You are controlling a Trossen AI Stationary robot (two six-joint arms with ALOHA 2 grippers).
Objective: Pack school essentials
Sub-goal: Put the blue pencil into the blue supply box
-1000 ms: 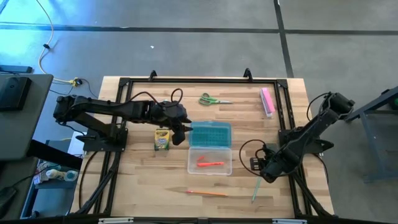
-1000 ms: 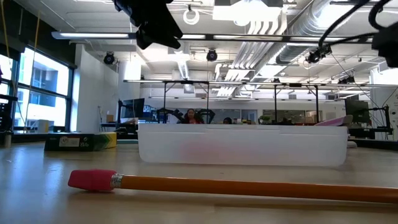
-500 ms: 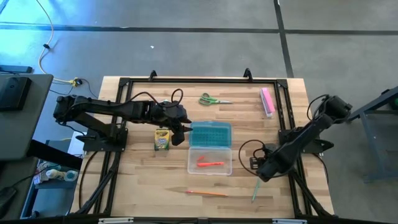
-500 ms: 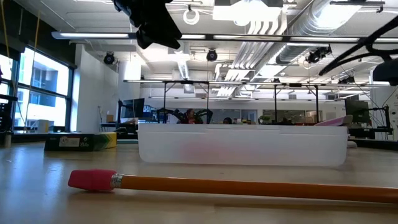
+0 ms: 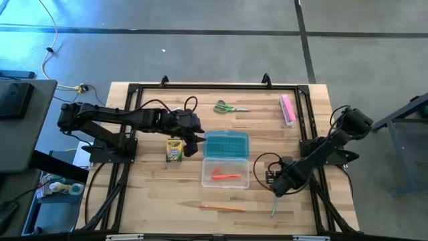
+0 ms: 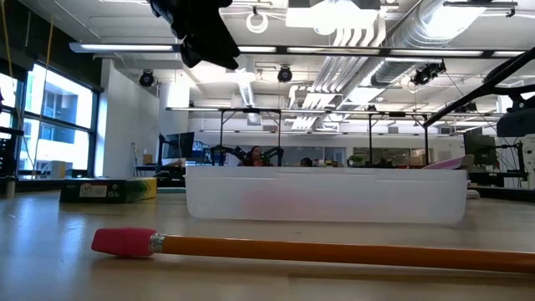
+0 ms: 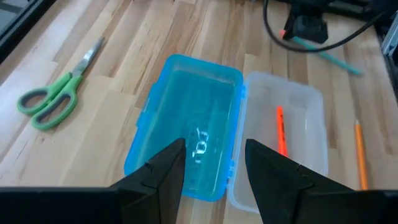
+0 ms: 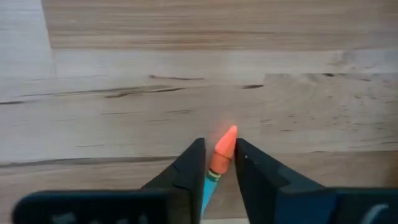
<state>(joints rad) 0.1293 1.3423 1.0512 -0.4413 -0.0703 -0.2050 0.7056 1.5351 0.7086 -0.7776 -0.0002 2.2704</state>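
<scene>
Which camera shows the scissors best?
The left wrist view: the scissors lie whole on the table, green handles and blades clear. The high view shows them small. The low and right wrist views don't show them.

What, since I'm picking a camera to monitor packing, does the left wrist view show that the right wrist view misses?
Left wrist only: green-handled scissors, open clear plastic case with teal lid, orange pen inside it, open left claw. Right wrist only: the orange eraser tip between the right fingers, close up. Both: teal pencil, right claw, wooden tabletop.
</scene>
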